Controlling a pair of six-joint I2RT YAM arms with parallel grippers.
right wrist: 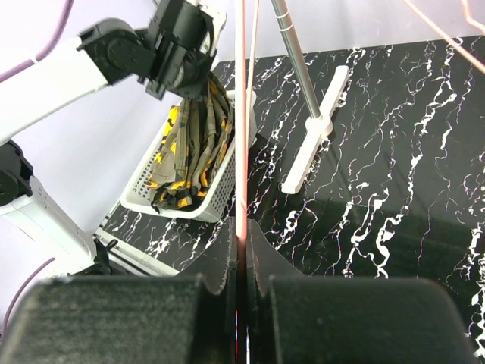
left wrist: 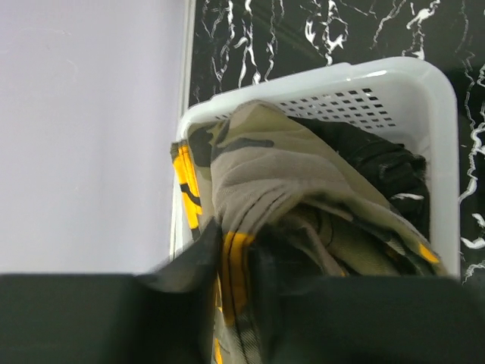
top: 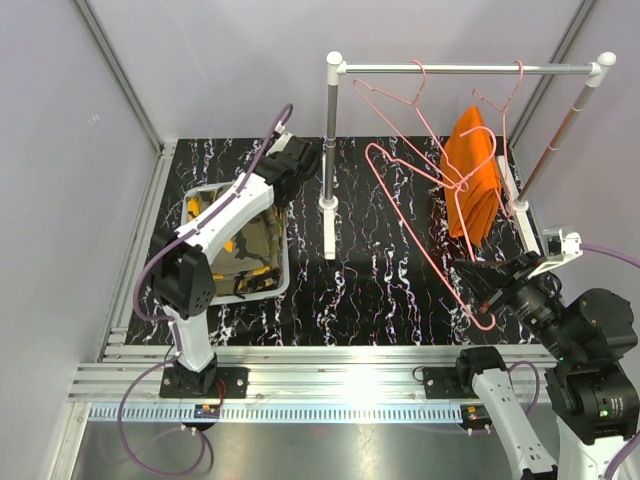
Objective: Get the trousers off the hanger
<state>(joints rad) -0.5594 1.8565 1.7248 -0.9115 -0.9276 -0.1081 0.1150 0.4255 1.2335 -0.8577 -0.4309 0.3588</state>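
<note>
Trousers come in three here: soft olive-grey camouflage cloth trousers with yellow patches, limp dark blackish cloth trousers, and plain bright orange cloth trousers. Left of the white tube clothes rack, the left end effector pinches a bunch of the camouflage pair, which hangs into the white perforated plastic basket on top of the dark pair. The orange pair hangs folded under the rack's right end; crossing pink wires hide how it is carried. In front of the rack, the right end effector is pressed together on a thin pink wire hanger that looks bare. The orange cloth looks light, floppy and unbreakable, and likely to slip or bunch. A deep pinch on its lower fold should serve, drawn off gently since the wire may swing.
</note>
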